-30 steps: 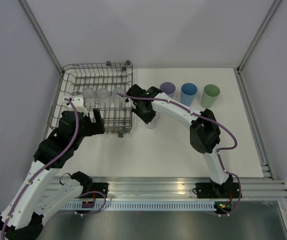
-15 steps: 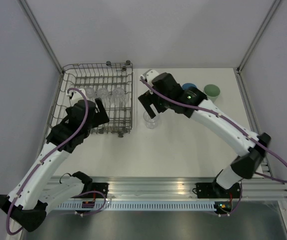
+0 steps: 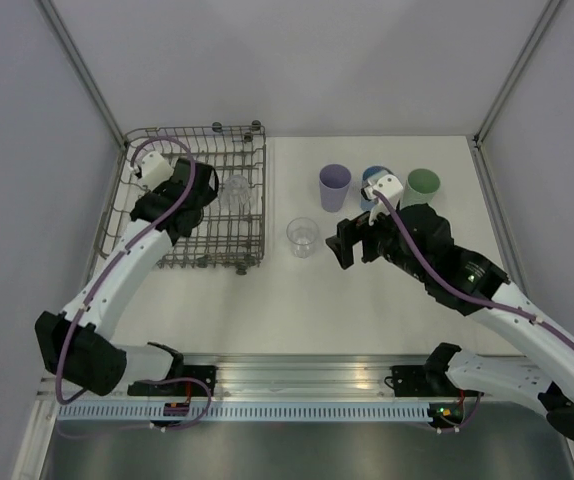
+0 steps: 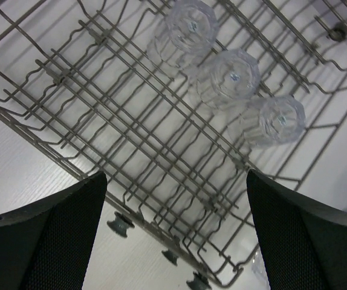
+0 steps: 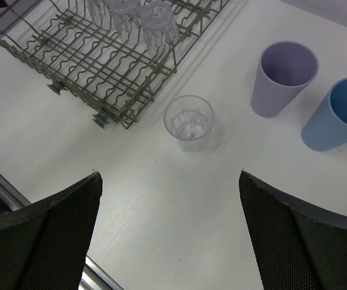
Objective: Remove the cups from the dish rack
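— Grey wire rack [image 4: 131,139]: we see three faceted cups [image 4: 231,75] inverted inside.
— One clear cup [image 5: 189,122] stands on the table [image 5: 161,229] by the lilac cup [image 5: 279,84]. Our left gripper [image 4: 175,181] and right gripper [image 5: 169,181] gape, empty.

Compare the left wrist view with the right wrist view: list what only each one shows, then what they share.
Left wrist only: the open left claw. Right wrist only: the open right claw, the lilac cup and the blue cup. Both: an upright clear cup on the table, just its edge in the left wrist, and the dish rack holding inverted clear cups, which the right wrist crops.
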`<state>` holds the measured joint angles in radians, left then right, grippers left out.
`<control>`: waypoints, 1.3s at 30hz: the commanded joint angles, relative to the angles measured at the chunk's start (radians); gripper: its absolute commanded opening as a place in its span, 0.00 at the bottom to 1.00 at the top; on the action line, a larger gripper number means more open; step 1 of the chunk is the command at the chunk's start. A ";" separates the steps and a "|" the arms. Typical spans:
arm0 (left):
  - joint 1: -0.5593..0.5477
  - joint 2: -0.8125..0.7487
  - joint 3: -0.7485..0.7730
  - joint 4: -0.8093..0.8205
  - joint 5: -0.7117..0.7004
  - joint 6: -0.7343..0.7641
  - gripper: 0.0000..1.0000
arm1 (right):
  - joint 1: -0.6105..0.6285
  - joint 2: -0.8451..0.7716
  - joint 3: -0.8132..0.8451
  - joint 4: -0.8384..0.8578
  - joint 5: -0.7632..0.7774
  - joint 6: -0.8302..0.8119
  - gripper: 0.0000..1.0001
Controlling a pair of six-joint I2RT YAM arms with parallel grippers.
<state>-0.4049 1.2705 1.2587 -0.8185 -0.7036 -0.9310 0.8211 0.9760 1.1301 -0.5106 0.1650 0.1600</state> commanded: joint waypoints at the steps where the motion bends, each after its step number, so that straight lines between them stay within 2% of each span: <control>1: 0.086 0.072 0.074 0.019 -0.022 -0.095 1.00 | 0.003 -0.075 -0.042 0.075 -0.064 0.026 0.98; 7: 0.216 0.230 0.142 0.085 0.065 -0.101 1.00 | 0.003 -0.123 -0.096 0.063 -0.073 0.038 0.98; 19: 0.340 0.466 0.232 0.283 0.153 -0.026 1.00 | 0.003 -0.177 -0.181 0.090 -0.108 0.067 0.98; 26: 0.359 0.628 0.349 0.289 0.191 0.011 1.00 | 0.003 -0.194 -0.190 0.101 -0.122 0.064 0.98; 29: 0.360 0.688 0.409 0.243 0.168 0.008 1.00 | 0.004 -0.184 -0.194 0.106 -0.127 0.061 0.98; 39: 0.365 0.760 0.429 0.216 0.124 0.035 0.98 | 0.003 -0.160 -0.208 0.127 -0.139 0.046 0.98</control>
<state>-0.0460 2.0041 1.6363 -0.5972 -0.5468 -0.9394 0.8211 0.8181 0.9222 -0.4305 0.0437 0.2131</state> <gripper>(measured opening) 0.990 0.979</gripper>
